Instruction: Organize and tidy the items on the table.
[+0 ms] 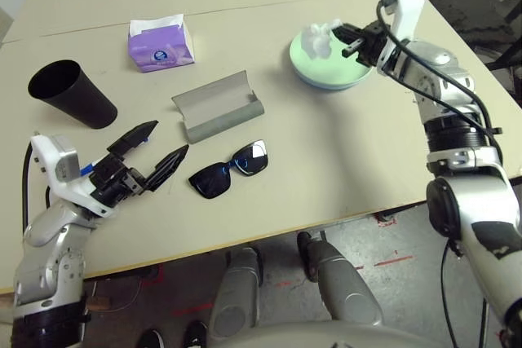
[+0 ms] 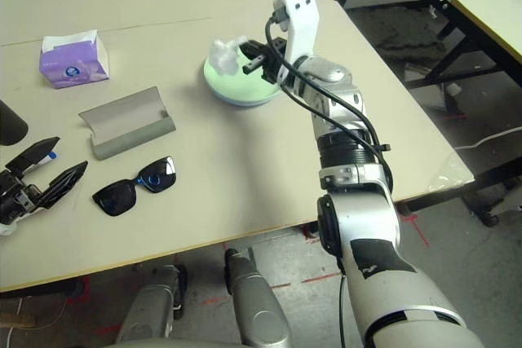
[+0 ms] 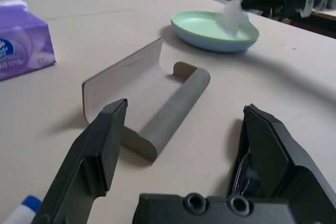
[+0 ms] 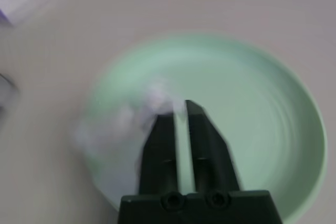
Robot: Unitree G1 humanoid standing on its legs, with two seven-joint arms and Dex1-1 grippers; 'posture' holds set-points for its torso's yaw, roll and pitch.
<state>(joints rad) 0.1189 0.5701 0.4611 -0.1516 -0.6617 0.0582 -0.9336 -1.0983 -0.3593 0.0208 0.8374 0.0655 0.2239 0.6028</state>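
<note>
Where the right eye view cuts the black cup (image 1: 72,93) to a sliver at its edge, the left eye view shows it whole, standing upright at the table's (image 1: 342,160) far left. Left gripper (image 1: 155,151) hovers low over the table near the front edge, fingers spread wide, nothing between them. A blue-capped marker pen (image 3: 22,206) peeks out beneath it, mostly hidden (second pen not made out). Purple tissue box (image 1: 161,43) sits further back. Grey glasses case (image 1: 218,106) lies open mid-table, black sunglasses (image 1: 229,169) just in front of it; from the left wrist view only a dark sliver of lens shows behind one finger. Stacked plates (image 1: 326,67), green over blue, sit to the right. Right gripper (image 1: 349,41) is over them, fingers a narrow slit apart, crumpled tissue (image 1: 318,38) at their tips; right wrist view is blurred, so whether it is pinched I cannot tell
</note>
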